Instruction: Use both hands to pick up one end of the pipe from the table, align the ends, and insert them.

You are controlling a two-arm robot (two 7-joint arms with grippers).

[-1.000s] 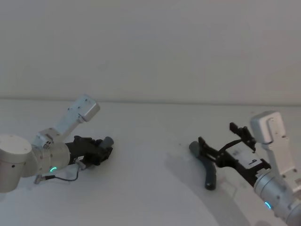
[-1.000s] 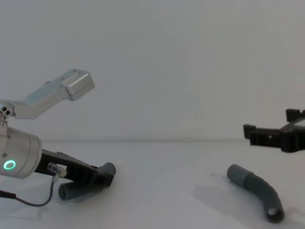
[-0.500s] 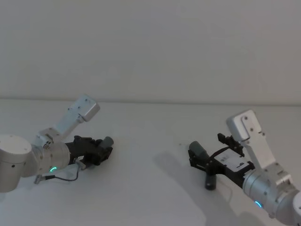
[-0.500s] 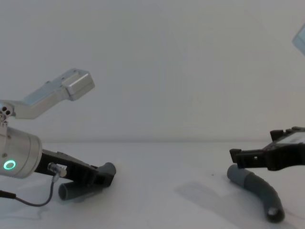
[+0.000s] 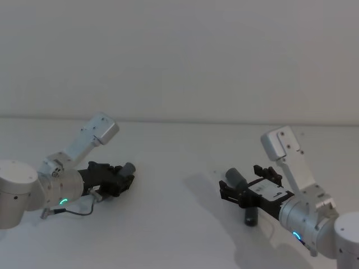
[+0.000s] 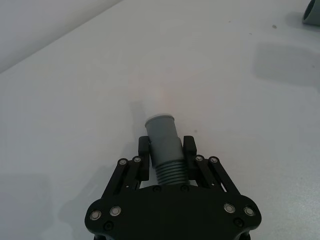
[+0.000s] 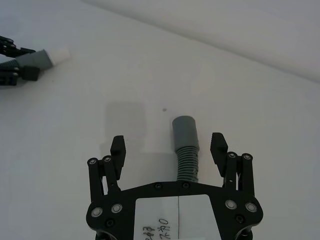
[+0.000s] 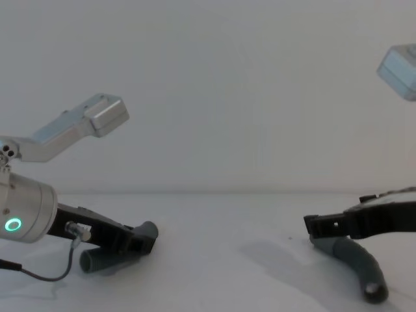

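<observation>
Now the black two-fingered left gripper [image 6: 166, 148] clamps one dark-grey ribbed hose piece [image 6: 163, 136], well left of the other hose piece [image 7: 185, 134], which lies on the plain white table [image 5: 168, 224] between the wide-open fingers of the right gripper [image 7: 168, 144]; closing off-centre could roll it away, though bare table surrounds it.

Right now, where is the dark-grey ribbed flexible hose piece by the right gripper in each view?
Head: hose lower right, under right gripper.
Chest: hose lower right.
Right wrist: hose between open fingers.
Left wrist: hose far off, at edge.
Landmark: other hose, whitish-tipped, in left gripper.
</observation>
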